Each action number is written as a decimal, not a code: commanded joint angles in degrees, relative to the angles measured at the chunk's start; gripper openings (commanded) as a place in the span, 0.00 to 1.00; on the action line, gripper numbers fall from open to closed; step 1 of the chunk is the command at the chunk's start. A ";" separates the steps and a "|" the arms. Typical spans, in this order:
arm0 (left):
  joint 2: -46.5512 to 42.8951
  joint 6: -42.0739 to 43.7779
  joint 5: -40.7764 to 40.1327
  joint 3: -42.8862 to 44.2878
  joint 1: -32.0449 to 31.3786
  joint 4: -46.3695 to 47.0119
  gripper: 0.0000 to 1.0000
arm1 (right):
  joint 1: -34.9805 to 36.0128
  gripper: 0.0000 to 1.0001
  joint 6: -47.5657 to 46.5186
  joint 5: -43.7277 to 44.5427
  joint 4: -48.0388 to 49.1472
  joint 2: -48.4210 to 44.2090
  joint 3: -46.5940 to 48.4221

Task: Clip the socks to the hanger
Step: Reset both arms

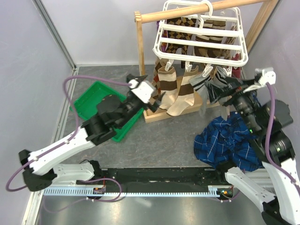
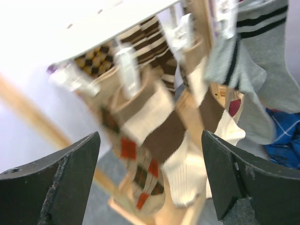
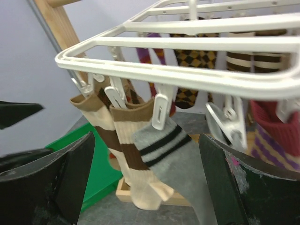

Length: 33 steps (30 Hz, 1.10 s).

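Left fingers (image 2: 51, 187) and right fingers (image 3: 51, 183) gape wide, empty — hanger hook (image 1: 206, 6) shows only overhead.

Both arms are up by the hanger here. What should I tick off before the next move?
1. Left gripper fingers apart, nothing held: ok.
2. Right gripper fingers apart, nothing held: ok.
3. Grey sock pinched in its clip: ok.
4. Hanger hooked over the wooden rail: ok.
5. Loose sock left to clip: cannot tell; none in sight, the blue plaid cloth could hide one.
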 commanded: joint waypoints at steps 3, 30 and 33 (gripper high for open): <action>-14.19 -17.23 -14.03 -6.84 0.22 -13.69 1.00 | -0.13 0.98 -3.91 10.84 -0.83 -11.09 -8.71; -54.46 -23.84 -42.61 -27.95 0.13 -26.63 1.00 | -0.04 0.98 -0.14 28.34 -10.41 -26.84 -19.19; -55.43 -23.75 -43.93 -28.21 0.13 -26.99 1.00 | -0.04 0.98 0.31 28.69 -10.76 -28.25 -19.98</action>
